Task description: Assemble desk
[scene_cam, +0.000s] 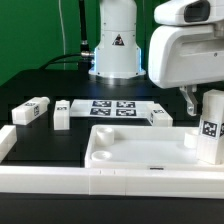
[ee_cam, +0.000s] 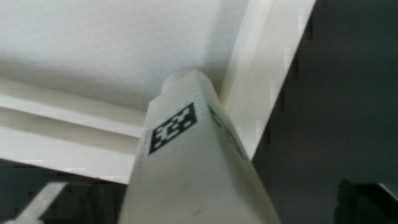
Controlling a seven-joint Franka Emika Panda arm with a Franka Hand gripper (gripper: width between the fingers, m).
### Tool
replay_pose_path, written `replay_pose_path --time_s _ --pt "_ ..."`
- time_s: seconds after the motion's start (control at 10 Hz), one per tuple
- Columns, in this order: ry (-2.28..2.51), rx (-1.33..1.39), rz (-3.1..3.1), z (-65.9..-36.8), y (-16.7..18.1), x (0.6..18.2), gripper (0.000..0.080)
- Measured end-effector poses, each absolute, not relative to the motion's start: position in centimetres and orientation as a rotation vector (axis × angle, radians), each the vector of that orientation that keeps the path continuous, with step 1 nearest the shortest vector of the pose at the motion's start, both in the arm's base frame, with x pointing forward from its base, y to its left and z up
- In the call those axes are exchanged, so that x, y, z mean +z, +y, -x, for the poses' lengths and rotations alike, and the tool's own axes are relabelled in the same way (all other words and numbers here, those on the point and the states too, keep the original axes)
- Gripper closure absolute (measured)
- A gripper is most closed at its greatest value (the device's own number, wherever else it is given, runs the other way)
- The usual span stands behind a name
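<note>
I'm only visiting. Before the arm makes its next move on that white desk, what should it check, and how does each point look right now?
1. Gripper open: ok. Its jaws stand wide on either side of the leg.
2. Leg upright: ok. It stands at the tabletop corner on the exterior view's right.
3. Leg fully seated in the tabletop: cannot tell. The joint is not clear in either view.
4. Tabletop flat, rim up: ok.
5. Other legs ready: ok. Three lie loose beyond the tabletop, near the marker board.
</note>
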State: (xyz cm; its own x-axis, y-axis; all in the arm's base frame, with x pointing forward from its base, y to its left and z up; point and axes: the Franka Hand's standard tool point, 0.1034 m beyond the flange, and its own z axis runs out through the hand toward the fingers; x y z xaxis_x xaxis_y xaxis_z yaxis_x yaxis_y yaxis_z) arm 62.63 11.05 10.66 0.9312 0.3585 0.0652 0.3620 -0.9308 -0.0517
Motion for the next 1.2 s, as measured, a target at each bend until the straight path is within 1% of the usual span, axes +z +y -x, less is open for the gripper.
replay_pose_path --time_s 0.2,0.4,0.6,0.7,0.8,0.9,1.0,1.2 --pt "-0.844 -0.089 2.977 -62.63 10.92 10.60 0.0151" --pt "-1.011 -0.088 2.937 -62.61 10.85 10.57 0.0151" --pt "-1.070 -0.087 2.917 -62.58 10.81 10.50 0.0151" --pt "-1.070 -0.087 2.917 -62.58 10.80 10.47 0.0249" --pt "-1.069 -0.086 2.917 -62.58 10.79 10.47 0.0390" --pt "-1.069 -0.087 2.917 -62.58 10.77 10.46 0.0390" --pt "-1.061 -0.086 2.920 -62.59 10.73 10.45 0.0511" --pt "-1.022 -0.086 2.933 -62.59 10.72 10.45 0.0511"
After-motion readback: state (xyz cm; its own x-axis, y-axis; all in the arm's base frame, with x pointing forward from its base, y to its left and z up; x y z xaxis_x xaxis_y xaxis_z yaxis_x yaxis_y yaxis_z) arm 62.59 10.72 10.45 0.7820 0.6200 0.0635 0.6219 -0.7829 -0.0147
